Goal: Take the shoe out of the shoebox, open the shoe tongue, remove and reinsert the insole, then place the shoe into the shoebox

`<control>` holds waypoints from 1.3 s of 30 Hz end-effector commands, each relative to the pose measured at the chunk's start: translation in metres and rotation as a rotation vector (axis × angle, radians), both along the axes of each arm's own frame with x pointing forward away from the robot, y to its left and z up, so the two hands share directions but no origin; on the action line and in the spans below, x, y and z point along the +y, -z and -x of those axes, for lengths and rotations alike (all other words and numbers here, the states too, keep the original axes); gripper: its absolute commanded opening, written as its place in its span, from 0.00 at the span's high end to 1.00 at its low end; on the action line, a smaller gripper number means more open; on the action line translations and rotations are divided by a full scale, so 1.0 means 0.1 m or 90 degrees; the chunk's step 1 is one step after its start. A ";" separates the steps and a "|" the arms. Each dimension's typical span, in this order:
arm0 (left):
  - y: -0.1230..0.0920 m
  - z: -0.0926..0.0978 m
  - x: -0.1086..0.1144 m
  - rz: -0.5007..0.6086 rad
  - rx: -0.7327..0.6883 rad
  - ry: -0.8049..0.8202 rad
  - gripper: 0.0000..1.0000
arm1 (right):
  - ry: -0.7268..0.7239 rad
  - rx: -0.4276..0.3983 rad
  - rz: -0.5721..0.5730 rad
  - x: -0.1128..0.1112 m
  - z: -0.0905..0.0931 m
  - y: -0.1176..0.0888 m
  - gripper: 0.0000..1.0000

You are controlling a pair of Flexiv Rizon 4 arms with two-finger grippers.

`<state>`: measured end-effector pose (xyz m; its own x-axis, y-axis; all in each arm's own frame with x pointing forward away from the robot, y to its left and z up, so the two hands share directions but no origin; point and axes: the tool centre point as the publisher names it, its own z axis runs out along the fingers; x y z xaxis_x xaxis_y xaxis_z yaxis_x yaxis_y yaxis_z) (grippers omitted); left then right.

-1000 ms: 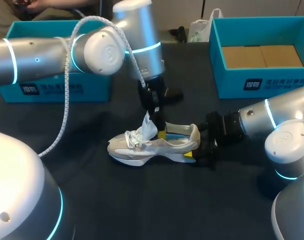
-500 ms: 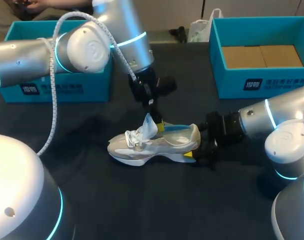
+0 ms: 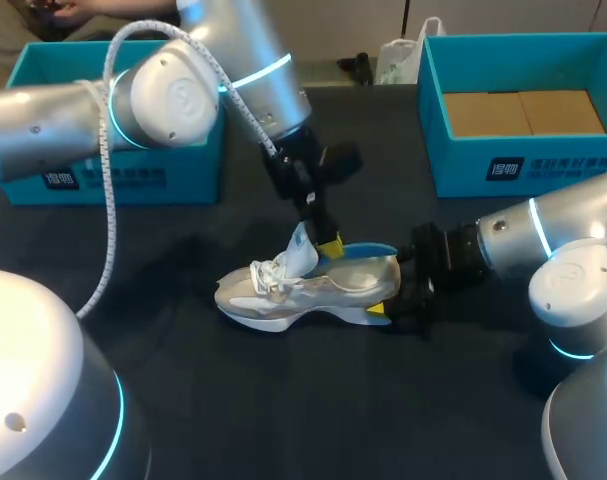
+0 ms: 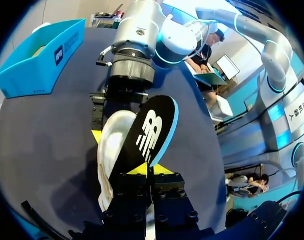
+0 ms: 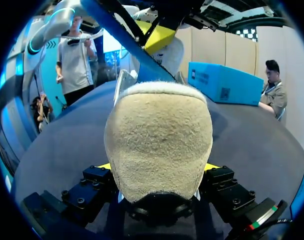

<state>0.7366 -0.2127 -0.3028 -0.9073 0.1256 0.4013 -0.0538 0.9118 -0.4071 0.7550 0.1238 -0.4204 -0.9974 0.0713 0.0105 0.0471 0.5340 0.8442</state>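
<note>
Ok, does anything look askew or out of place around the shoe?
Only the insole: it sticks up tilted, partly out of the shoe, pinched in the left claw, which suits the removal step. The right claw grips the upright shoe's heel.

insole [image 4: 149,131] front hidden in shoe [image 3: 303,290], right fingers [image 5: 212,167] behind heel [image 5: 159,145]

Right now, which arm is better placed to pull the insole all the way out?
Left. The left gripper is shut on the insole, partly out of the shoe; the right gripper only clamps the heel.
</note>
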 end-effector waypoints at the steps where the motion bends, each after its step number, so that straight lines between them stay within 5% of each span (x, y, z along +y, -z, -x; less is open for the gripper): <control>1: 0.08 0.00 -0.09 0.014 0.002 -0.008 1.00 | 0.001 0.000 0.002 0.03 0.00 0.03 1.00; 11: 0.16 -0.03 -0.11 0.032 -0.007 -0.045 0.99 | 0.001 0.000 0.002 0.03 0.00 0.03 1.00; 13: 0.16 -0.03 -0.10 0.032 -0.005 -0.044 0.85 | 0.001 0.000 0.002 0.03 0.00 0.03 1.00; 14: 0.12 -0.02 -0.08 0.032 -0.005 -0.043 0.57 | 0.001 0.000 0.002 0.03 0.00 0.03 1.00; 15: 0.11 -0.02 -0.07 0.033 -0.006 -0.041 0.54 | 0.001 0.000 0.002 0.03 0.00 0.03 1.00; 26: -0.09 0.07 0.01 0.059 -0.101 -0.042 0.52 | 0.001 0.000 0.002 0.03 0.00 0.03 1.00; 39: -0.05 0.22 -0.05 0.064 -0.279 -0.063 0.51 | 0.001 0.000 0.002 0.03 0.00 0.03 1.00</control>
<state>0.7233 -0.2185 -0.2961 -0.9937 0.0979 0.0546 0.0578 0.8648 -0.4987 0.7550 0.1239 -0.4204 -0.9974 0.0712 0.0105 0.0470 0.5340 0.8442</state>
